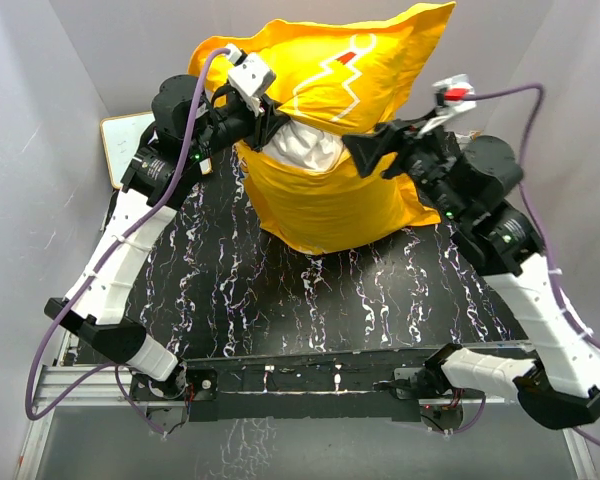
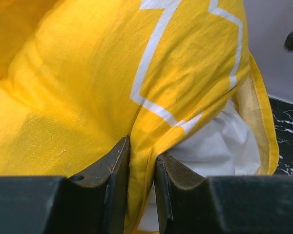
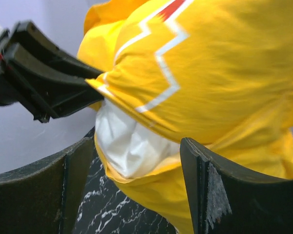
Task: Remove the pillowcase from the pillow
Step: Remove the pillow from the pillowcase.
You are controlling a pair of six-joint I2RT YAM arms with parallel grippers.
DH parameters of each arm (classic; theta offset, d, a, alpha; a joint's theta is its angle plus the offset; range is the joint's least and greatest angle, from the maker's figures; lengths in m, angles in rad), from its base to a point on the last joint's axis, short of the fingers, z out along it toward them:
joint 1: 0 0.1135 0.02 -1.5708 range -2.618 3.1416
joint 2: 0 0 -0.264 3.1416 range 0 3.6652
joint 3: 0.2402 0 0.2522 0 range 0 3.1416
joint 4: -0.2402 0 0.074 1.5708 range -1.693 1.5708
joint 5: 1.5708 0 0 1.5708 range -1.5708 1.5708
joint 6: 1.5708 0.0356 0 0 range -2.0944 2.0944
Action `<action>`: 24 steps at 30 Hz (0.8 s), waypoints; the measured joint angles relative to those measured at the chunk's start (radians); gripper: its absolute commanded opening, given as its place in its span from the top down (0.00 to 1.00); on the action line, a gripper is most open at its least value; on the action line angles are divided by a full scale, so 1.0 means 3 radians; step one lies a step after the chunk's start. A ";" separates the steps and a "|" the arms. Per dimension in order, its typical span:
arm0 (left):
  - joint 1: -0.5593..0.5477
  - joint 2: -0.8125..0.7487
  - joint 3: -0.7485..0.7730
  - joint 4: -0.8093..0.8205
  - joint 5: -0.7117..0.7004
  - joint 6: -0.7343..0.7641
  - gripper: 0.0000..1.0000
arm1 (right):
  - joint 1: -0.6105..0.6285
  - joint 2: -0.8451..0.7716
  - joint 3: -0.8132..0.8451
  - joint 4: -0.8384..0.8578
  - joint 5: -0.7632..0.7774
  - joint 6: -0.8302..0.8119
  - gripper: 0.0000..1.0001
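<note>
Left gripper (image 2: 142,153), black, two-finger, clenched on a fold of the bright yellow thin fabric pillowcase (image 1: 325,205); in the left wrist view the fold runs down between the two fingers (image 2: 118,170), cloth touching both inner faces; the grip sits at the left edge of the gap in the case, just beside the exposed white. Right gripper (image 3: 136,146) released, fingers standing wide apart, nothing clamped; it faces the gap from the right side, yellow cloth and white stuffing just ahead of the tips; whether the tips touch the cloth, cannot tell. Pillowcase has a white zigzag outline and a small red patch; it stands propped up at the far middle of the black white-veined marble-look table (image 1: 310,300), lower end resting on the table, upper end leaning toward the grey back wall (image 1: 130,40). Large plump white stuffed pillow (image 1: 310,148) is inside the case; only a wrinkled bulge shows through the gap on the near face, between the two arms' tools. White-faced rectangular board (image 1: 120,150) lies at the far left of the table, behind the left arm, apart from the case.
</note>
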 measured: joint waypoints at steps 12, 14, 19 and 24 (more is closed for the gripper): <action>0.0000 0.0048 0.0095 -0.0106 0.0034 -0.0172 1.00 | 0.0935 0.0961 0.0172 -0.0146 0.0763 -0.0312 0.14; -0.0001 0.0048 0.0095 -0.0106 0.0036 -0.0175 1.00 | 0.0935 0.1001 0.0217 -0.0130 0.0945 -0.0337 0.13; -0.0004 0.0038 0.0072 -0.0032 0.0074 -0.0211 1.00 | 0.0877 0.1008 0.0393 -0.0118 0.1189 -0.0360 0.11; -0.0004 0.0006 0.0034 0.0010 0.0117 -0.0259 1.00 | 0.0800 0.1017 0.0455 -0.0041 0.1273 -0.0306 0.11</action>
